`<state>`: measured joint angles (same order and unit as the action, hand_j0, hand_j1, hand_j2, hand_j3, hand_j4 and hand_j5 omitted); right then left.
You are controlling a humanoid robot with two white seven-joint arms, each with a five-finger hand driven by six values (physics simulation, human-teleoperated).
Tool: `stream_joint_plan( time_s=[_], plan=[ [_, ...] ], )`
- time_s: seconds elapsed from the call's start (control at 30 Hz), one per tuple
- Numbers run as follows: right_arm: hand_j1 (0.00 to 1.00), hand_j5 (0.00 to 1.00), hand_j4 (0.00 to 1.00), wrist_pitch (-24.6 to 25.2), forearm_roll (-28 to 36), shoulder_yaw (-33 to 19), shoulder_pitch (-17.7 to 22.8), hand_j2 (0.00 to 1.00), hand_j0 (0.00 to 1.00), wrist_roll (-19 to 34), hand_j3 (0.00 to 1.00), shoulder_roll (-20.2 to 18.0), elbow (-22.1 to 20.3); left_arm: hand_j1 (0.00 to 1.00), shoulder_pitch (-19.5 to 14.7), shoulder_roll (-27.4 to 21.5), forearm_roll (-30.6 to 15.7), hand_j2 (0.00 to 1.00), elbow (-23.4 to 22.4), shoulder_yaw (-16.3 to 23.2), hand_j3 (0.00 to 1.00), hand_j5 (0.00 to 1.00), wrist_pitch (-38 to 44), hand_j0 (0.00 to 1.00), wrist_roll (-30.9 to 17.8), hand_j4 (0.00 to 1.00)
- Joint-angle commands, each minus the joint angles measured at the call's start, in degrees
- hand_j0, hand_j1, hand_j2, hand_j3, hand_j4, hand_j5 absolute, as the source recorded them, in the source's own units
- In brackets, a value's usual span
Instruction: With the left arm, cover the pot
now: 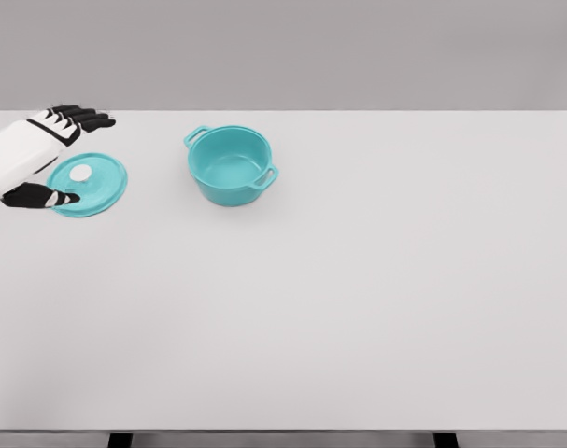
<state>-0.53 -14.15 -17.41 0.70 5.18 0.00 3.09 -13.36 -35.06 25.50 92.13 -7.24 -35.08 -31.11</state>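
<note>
The left robot hand (42,154) is reaching in from the far left edge of the white bench (339,308), its black fingers (85,118) spreading wide above the back edge of the teal lid (89,184) while the thumb is sitting at the lid's near left rim. It is holding nothing. The lid is lying flat, its white knob (81,172) facing up. Near it to the right, apart from it, the teal pot (231,165) is standing upright and uncovered, a handle sticking out on each side.
</note>
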Motion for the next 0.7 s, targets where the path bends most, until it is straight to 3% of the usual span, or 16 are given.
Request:
stream_joint_plan(
  time_s=[0.0,0.03,0.23,0.33,0.57,0.67],
  plan=[
    [1.00,1.00,1.00,0.00,0.00,0.00,0.00,1.00,1.00,0.01,1.00,0.00,0.07,1.00,-0.26,-2.29,-0.28,1.00,-1.69,2.05,1.00,1.00,0.08,1.00,-3.89,1.00],
    [1.00,1.00,1.00,0.00,0.00,0.00,0.00,1.00,1.00,0.01,1.00,0.00,-0.02,1.00,-1.58,-3.52,-0.28,1.00,-3.54,3.54,1.00,1.00,0.08,1.00,-3.89,1.00],
    [1.00,1.00,1.00,0.00,0.00,0.00,0.00,1.00,1.00,0.01,1.00,0.00,0.07,1.00,-8.09,-6.69,0.77,1.00,-4.51,10.84,1.00,1.00,0.08,1.00,-3.89,1.00],
    [1.00,1.00,1.00,0.00,0.00,0.00,0.00,1.00,1.00,0.01,1.00,0.00,-0.02,1.00,-12.74,-7.04,8.24,1.00,-4.68,15.94,1.00,1.00,0.08,1.00,-3.89,1.00],
    [1.00,1.00,1.00,0.00,0.00,0.00,0.00,1.00,1.00,0.01,1.00,0.00,0.07,1.00,-14.50,-7.83,9.48,1.00,-7.58,18.40,1.00,1.00,0.08,1.00,-3.89,1.00],
    [1.00,1.00,1.00,0.00,0.00,0.00,0.00,1.00,1.00,0.01,1.00,0.00,0.07,1.00,-16.61,-7.83,9.13,1.00,-11.71,19.89,1.00,1.00,0.08,1.00,-3.89,1.00]
  ],
)
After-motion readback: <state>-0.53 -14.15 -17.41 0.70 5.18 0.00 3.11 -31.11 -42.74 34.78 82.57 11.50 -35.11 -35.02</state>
